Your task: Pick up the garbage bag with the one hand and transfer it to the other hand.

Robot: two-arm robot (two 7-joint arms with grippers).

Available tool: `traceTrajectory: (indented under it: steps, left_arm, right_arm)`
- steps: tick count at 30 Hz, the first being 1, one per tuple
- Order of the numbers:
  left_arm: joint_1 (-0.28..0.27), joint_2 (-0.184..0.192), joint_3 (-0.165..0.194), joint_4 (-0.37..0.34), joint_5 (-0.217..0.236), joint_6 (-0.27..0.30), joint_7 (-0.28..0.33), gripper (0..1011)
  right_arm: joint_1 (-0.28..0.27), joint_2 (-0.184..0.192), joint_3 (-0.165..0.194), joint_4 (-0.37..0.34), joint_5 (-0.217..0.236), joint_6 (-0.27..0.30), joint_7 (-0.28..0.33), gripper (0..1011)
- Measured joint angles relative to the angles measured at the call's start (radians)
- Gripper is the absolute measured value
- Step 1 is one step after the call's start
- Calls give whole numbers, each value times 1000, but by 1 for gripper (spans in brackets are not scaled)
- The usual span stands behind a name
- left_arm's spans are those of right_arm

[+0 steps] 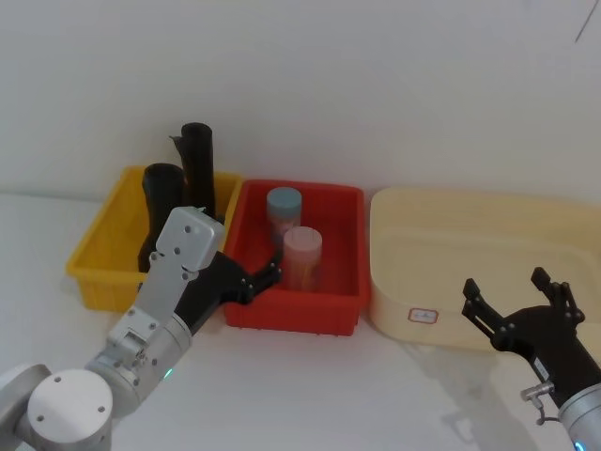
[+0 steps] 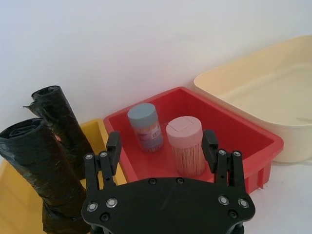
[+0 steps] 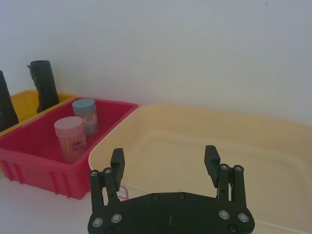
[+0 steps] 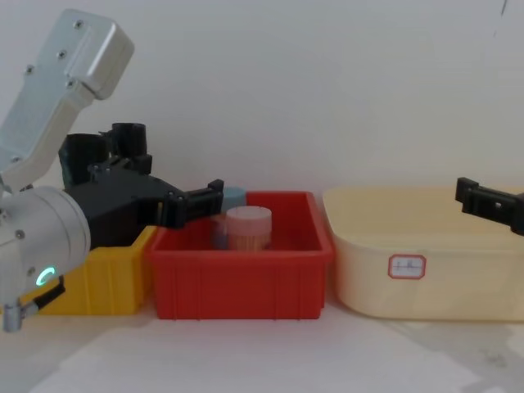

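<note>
- black garbage bag (image 1: 161, 202) stands on end in the yellow bin (image 1: 94, 249) at the far left, just beside a slimmer, taller roll (image 1: 199, 164).
- left claw (image 1: 263, 277) hovers at the near left corner of the red bin (image 1: 300, 315), just right of the bag, fingers spread and grasping nothing.
- right claw (image 1: 512, 289) hangs released by the near side of the cream tub (image 1: 451, 235) on the right.
- blue-lidded jar (image 1: 284, 209) and pink-lidded jar (image 1: 302, 256) stand in the red bin.

The white counter (image 1: 319, 385) carries three containers in a row: yellow bin (image 1: 101, 287), red bin (image 1: 291, 315), cream tub (image 1: 396, 282).
</note>
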Motion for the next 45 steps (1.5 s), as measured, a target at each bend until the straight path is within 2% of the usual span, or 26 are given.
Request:
traceTrajectory:
  steps: [26, 35, 37, 40, 41, 45]
  left_arm:
    - [0, 0, 0, 0, 0, 0, 0, 1000]
    - [0, 0, 0, 0, 0, 0, 0, 1000]
    - [0, 0, 0, 0, 0, 0, 0, 1000]
    - [0, 0, 0, 0, 0, 0, 0, 1000]
    - [0, 0, 0, 0, 0, 0, 0, 1000]
    - [0, 0, 0, 0, 0, 0, 0, 1000]
  right_arm:
    - [11, 0, 0, 7, 3, 1, 11, 1000]
    - [84, 1, -5, 52, 38, 19, 86, 1000]
    - [128, 1, -10, 81, 55, 35, 120, 1000]
    - [166, 0, -17, 104, 69, 54, 149, 1000]
    - [199, -2, -24, 125, 77, 70, 166, 1000]
    - [271, -10, -44, 171, 91, 112, 202, 1000]
